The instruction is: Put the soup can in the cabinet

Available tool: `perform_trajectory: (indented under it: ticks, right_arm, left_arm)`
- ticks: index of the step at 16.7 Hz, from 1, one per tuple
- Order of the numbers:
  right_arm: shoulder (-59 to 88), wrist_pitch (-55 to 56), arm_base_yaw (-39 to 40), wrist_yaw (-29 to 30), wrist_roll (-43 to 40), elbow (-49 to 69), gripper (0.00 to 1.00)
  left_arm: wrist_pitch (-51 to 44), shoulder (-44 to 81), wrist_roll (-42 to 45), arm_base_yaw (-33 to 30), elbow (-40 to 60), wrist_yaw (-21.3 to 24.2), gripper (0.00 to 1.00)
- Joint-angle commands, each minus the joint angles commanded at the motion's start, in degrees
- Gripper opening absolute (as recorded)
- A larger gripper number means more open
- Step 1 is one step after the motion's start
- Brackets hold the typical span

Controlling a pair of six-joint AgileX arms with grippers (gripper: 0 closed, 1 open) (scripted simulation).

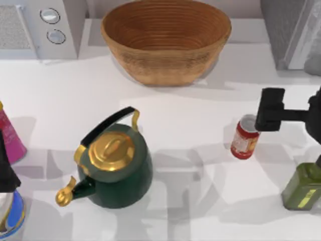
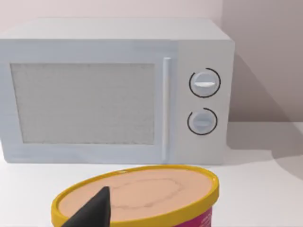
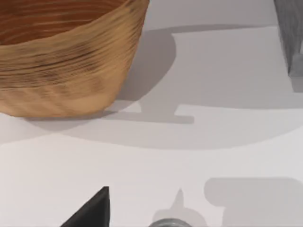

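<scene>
My right gripper [image 1: 266,116] over can [image 1: 245,137] | can upright, nearer right arm | finger state: cannot tell

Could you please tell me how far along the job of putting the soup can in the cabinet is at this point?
Nothing looks finished: the soup can stands upright on the white table, right of the green kettle. In hand: the right pincer is at the can's top; whether it grips is unclear. The left arm sits parked at the table's left edge. Left: grasping, lifting and carrying the can to the grey cabinet at the back right.
</scene>
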Motion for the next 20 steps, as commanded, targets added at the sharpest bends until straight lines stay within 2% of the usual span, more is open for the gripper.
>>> perform_trajectory:
  ticks: [5, 9, 15, 20]
  right_arm:
    - [20.5, -1.3, 6.5, 5.3, 7.6, 6.5, 1.00]
    - [27.0, -3.0, 8.6, 7.4, 11.1, 6.1, 1.00]
    - [27.1, -2.9, 8.3, 7.3, 10.9, 6.2, 1.00]
    - [33.8, 2.0, 3.9, 4.7, 7.0, 9.5, 1.00]
  left_arm:
    - [0.0, 0.0, 0.0, 0.0, 0.0, 0.0, 1.00]
    - [0.0, 0.0, 0.0, 0.0, 0.0, 0.0, 1.00]
    - [0.0, 0.0, 0.0, 0.0, 0.0, 0.0, 1.00]
    - [0.0, 0.0, 0.0, 0.0, 0.0, 0.0, 1.00]
